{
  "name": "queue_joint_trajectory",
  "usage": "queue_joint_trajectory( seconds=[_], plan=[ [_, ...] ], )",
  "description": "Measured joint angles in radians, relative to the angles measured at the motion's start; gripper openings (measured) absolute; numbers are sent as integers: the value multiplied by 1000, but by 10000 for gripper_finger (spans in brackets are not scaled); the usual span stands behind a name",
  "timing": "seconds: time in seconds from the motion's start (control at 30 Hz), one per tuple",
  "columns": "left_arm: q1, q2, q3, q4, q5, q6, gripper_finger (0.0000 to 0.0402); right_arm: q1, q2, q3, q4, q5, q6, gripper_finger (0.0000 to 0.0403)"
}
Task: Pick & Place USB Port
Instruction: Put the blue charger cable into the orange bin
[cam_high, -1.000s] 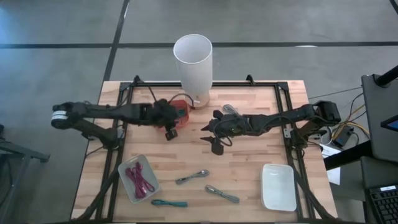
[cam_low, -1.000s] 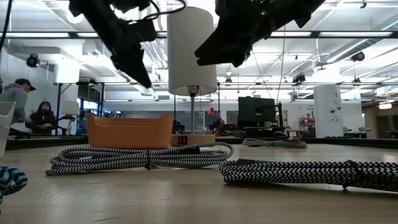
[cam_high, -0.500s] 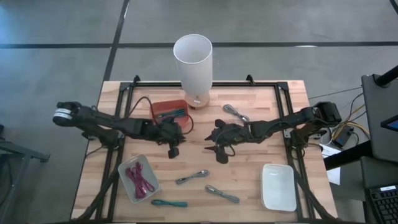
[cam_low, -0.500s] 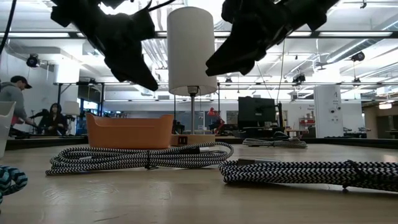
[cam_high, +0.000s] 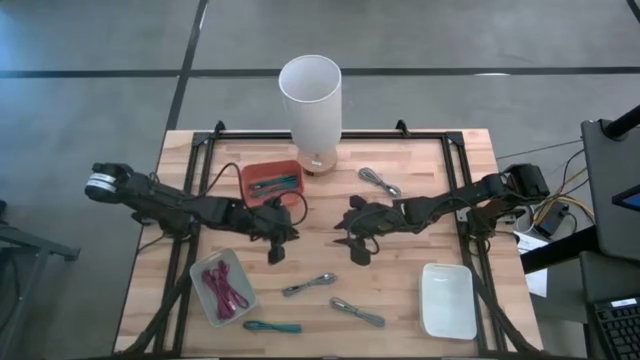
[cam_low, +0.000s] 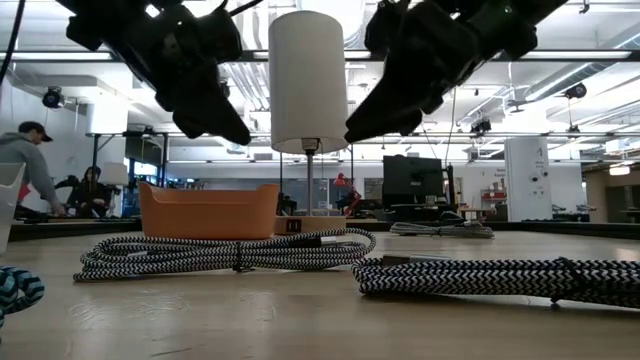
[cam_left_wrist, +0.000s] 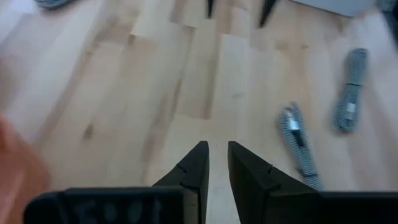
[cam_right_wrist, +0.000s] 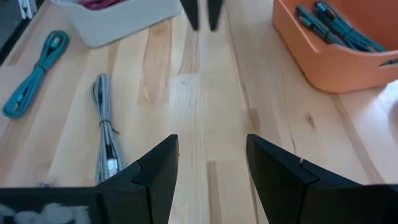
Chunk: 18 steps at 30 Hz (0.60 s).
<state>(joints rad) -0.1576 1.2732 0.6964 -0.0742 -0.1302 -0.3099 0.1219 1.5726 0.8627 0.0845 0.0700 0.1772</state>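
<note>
Several coiled USB cables lie loose on the wooden table: two striped ones (cam_high: 310, 284) (cam_high: 357, 312) and a teal one (cam_high: 272, 326) near the front, and a striped one (cam_high: 380, 182) at the back. More teal cables lie in the orange tray (cam_high: 272, 182). Pink ones lie in the white bin (cam_high: 222, 288). My left gripper (cam_high: 275, 256) (cam_left_wrist: 217, 149) hovers just in front of the orange tray, slanting down. Its fingers are a narrow gap apart, with nothing between them. My right gripper (cam_high: 355, 250) (cam_right_wrist: 211, 146) hovers mid-table facing it, part open, with nothing between its fingers.
A tall white cylinder (cam_high: 311, 110) stands at the back centre beside the orange tray. A white tray (cam_high: 447, 300) sits at the front right. Bare wood lies between the two grippers. People show in the room behind the table in the low view.
My left gripper has left the spot above the orange tray, going toward the near edge and down, and has tipped to a flatter slant. My right gripper has sunk a little and drifted toward the near edge. No cable has moved.
</note>
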Motion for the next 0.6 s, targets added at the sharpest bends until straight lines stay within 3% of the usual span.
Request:
queue_joint_trajectory(
  seconds=[0.2, 0.6],
  plan=[
    [-37, 0, 0, 56, 152, -3, 63, 0, 0, -15, 0, 0, 0, 187],
    [-251, 24, 43, 92, 171, -113, 133, 0, 0, -14, 3, 0, -5, 187]
  ],
)
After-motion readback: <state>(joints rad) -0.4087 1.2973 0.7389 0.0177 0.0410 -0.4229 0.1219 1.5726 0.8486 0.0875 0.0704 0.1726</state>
